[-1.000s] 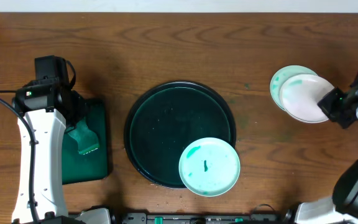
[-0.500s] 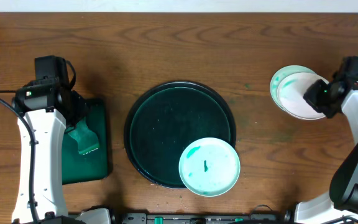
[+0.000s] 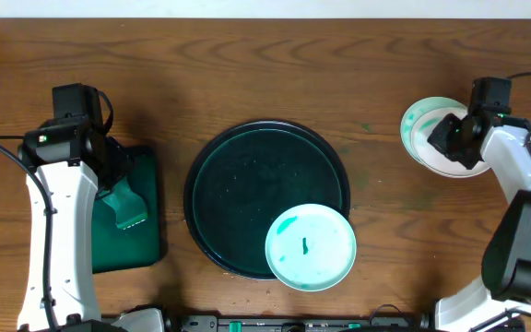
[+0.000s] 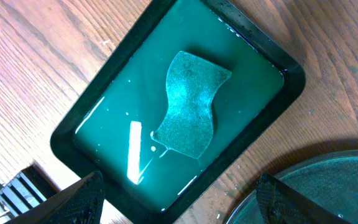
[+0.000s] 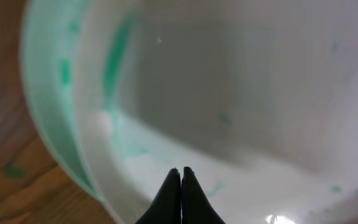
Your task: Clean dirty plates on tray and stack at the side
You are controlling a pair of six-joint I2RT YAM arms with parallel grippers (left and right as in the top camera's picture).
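The round dark tray [image 3: 247,184] lies mid-table; its rim also shows in the left wrist view [image 4: 328,186]. One white plate [image 3: 310,247] with teal smears sits on its lower right, overhanging the rim. Two more plates are stacked on the table at the right: the upper one [image 3: 431,152] [image 5: 260,93] on a teal-smeared lower one [image 3: 418,115] [image 5: 42,93]. My right gripper [image 3: 452,136] [image 5: 181,169] is shut and empty, its tips just over the upper plate. My left gripper [image 3: 118,171] [image 4: 182,199] is open and empty above the rectangular tray.
A small rectangular green tray [image 3: 150,166] [image 4: 278,68] at the left holds a teal cloth [image 3: 127,207] [image 4: 191,102]. Bare wooden table [image 3: 265,74] lies behind the round tray and between it and the stacked plates.
My right arm has swung from the table's right edge up and left over the stacked plates. The upper plate has slid left, more squarely onto the lower one. The left arm is still.
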